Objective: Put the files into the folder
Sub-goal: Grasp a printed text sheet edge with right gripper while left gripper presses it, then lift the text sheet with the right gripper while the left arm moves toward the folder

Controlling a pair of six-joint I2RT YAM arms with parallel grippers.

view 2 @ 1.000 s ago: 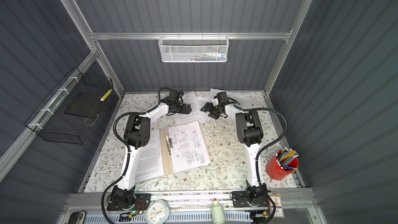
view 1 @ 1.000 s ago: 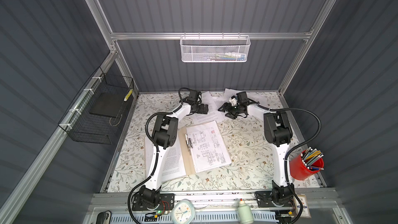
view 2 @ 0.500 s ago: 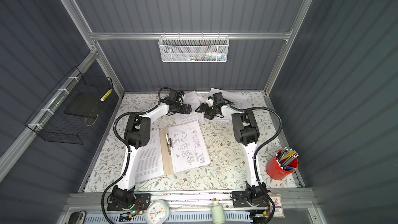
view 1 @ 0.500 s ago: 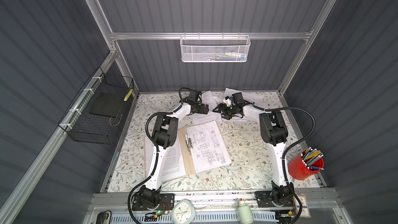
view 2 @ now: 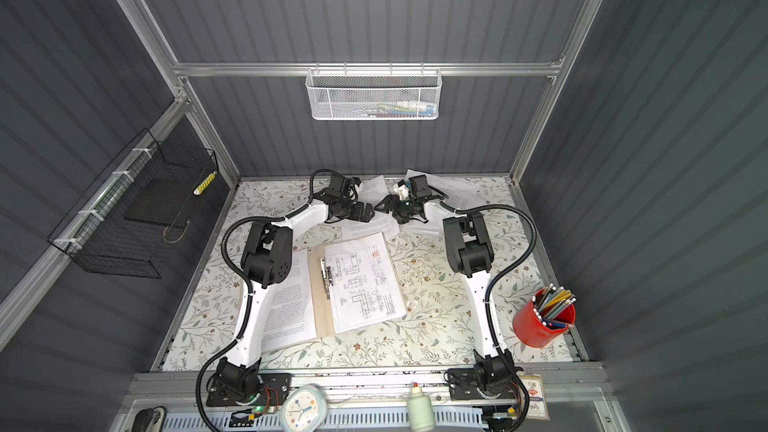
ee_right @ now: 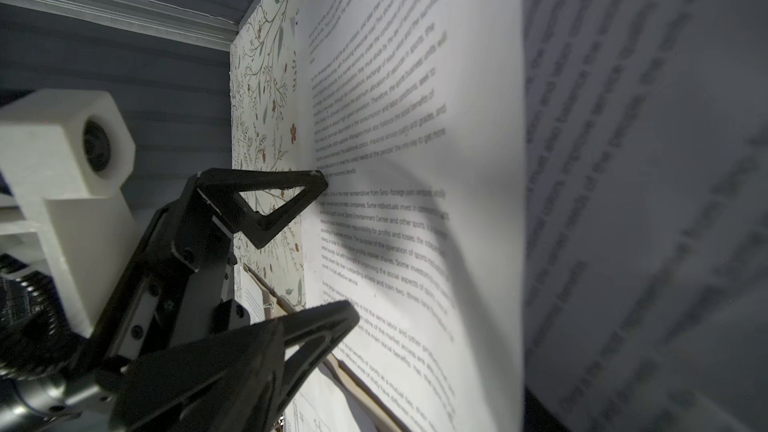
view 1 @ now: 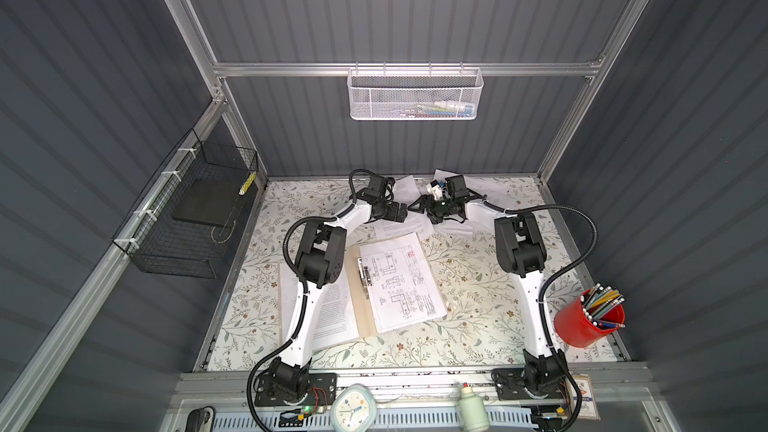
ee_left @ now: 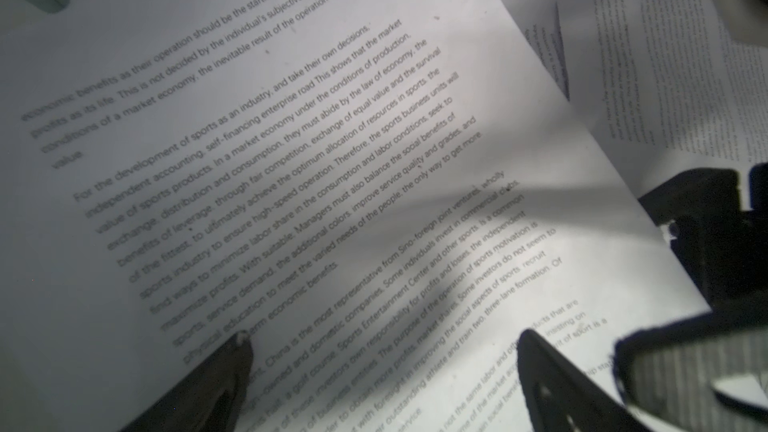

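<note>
The loose files [view 1: 404, 224] lie flat on the counter [view 1: 478, 317], beneath and between the two pairs of jaws. The top text sheet [ee_left: 291, 139] overlaps neighbouring sheets [ee_left: 685, 56] on the right jaws' side. The left jaws are spread fully and empty, with their fingertips [ee_left: 239, 342] low over that sheet's print. The right jaws are part-way apart with nothing gripped, one fingertip [ee_right: 318, 179] at the sheet's edge. The folder [view 1: 361, 322] lies open close to both, back toward the arms' bases, with a drawing sheet [view 1: 401, 284] already on it. The likeliest trouble is the pinch: paper this thin and flat gives the right jaws no lip to bite, so closing may only push the sheet along or buckle it. Since the sheets overlap, a grip may take two or drag a neighbour askew. If the left jaws press down while the right jaws pull, the sheet could crease or tear. The two pairs sit close together, so a misjudged move risks a knock. Carried by one edge, a floppy sheet could droop and shove the drawing sheet.
</note>
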